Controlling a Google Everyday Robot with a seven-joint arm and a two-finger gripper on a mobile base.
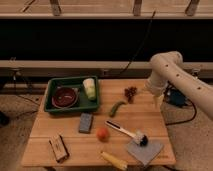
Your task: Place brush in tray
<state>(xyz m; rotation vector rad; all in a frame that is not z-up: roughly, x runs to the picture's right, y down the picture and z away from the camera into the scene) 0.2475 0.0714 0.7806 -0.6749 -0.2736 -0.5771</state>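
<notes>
Brush (125, 131), where is it in the frame?

Lower centre, flat on the table (65, 131), lying on a slant. The white handle points up-left and the black head sits down-right, on the upper corner of the grey cloth (146, 151).

And the tray (50, 95)?

Upper left of the table, well apart from the brush. It holds a dark red bowl (64, 97) on its left side and a pale green piece (89, 89) on its right.

What lies between brush and tray?

A green pepper (117, 108) just above the handle end, a grey block (86, 122) to the handle's left, and an orange ball (102, 133) just beside the handle, lower left.

Gripper (159, 101)?

Right of centre, hanging from the white arm (172, 75) at the table's right edge, above and right of the brush and apart from it. Its jaws are released, grasping nothing; the brush lies free.

Anything else down low?

A yellow corn piece (114, 160) at the bottom edge, and a brown block (59, 148) lower left.
</notes>
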